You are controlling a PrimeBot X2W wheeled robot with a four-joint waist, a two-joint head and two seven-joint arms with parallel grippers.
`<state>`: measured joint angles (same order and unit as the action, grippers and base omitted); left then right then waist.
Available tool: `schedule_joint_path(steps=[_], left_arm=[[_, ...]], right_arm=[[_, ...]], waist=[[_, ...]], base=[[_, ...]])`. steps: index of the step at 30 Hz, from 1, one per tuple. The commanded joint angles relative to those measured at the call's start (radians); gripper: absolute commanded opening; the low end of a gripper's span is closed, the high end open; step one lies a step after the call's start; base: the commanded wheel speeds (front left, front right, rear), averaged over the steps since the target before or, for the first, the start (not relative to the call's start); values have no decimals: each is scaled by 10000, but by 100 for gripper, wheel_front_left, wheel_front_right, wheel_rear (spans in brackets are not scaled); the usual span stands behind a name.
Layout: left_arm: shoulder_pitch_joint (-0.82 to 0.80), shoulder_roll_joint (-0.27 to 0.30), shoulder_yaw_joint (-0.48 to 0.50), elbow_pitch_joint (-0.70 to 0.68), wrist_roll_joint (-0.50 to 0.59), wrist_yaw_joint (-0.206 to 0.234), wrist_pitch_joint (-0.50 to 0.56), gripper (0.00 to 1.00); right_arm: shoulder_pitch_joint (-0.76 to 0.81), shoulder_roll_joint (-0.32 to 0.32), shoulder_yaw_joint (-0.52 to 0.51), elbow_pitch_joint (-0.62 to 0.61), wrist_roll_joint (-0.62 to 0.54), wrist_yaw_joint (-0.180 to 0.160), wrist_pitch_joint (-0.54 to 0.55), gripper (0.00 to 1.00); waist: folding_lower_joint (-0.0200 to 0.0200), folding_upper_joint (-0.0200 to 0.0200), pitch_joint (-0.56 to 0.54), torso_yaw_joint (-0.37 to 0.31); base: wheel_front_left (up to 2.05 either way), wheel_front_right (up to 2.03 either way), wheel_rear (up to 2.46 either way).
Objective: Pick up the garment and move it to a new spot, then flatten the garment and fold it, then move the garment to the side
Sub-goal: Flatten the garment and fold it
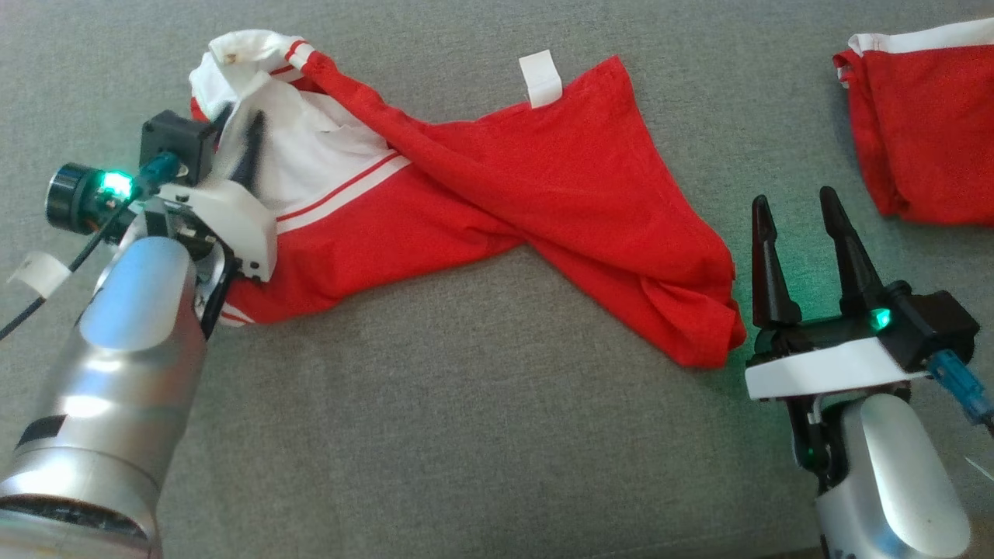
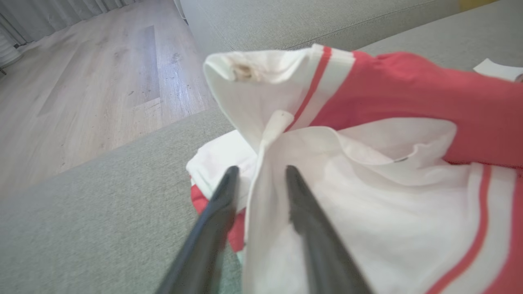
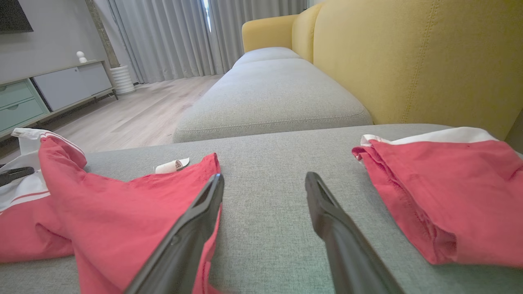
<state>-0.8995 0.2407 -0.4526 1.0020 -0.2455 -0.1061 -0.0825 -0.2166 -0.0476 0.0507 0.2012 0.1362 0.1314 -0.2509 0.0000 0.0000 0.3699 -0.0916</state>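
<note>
The garment (image 1: 497,178), a red shirt with white panels and red-striped white trim, lay crumpled and twisted across the grey sofa cushion (image 1: 466,419). Its white collar end was bunched at the upper left of the head view, and its red body ran down to the right in a creased band. The left gripper (image 1: 241,116) was down in that white end. In the left wrist view its two dark fingers (image 2: 216,212) stood on either side of a raised white fold, drawn partway in around it, but whether they pinched the cloth could not be made out. The right gripper (image 1: 794,196) held nothing, its fingers spread wide over bare cushion just beside the lower right corner of the red cloth. A small white tab (image 1: 541,78) lay touching the garment's upper edge, and another white strip (image 1: 37,273) was attached to the left arm's cable. A second red garment (image 1: 924,132) with a white edge lay well apart at the upper right. The right wrist view showed a yellow backrest (image 3: 408,61), and the left wrist view a wooden floor (image 2: 81,90) beyond the cushion
</note>
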Motion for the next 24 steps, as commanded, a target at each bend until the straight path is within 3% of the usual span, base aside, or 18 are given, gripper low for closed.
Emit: schedule_joint_path(steps=[1, 15, 24], left_arm=[[-433, 310, 188, -126, -31, -53, -118, 0], [125, 56, -698, 46, -240, -231, -1123, 0], [741, 646, -1699, -1111, -646, -243, -1245, 0]], right_arm=[[-180, -26, 144, -326, -42, -7, -109, 100], [-11, -26, 56, 10, -43, -7, -109, 100], [175, -26, 137, 234, 122, -7, -109, 100]], waist=[[0, 0, -4, 7], [0, 0, -993, 462], [0, 0, -1827, 837]], base=[[0, 0, 0], [0, 0, 0], [0, 0, 0]])
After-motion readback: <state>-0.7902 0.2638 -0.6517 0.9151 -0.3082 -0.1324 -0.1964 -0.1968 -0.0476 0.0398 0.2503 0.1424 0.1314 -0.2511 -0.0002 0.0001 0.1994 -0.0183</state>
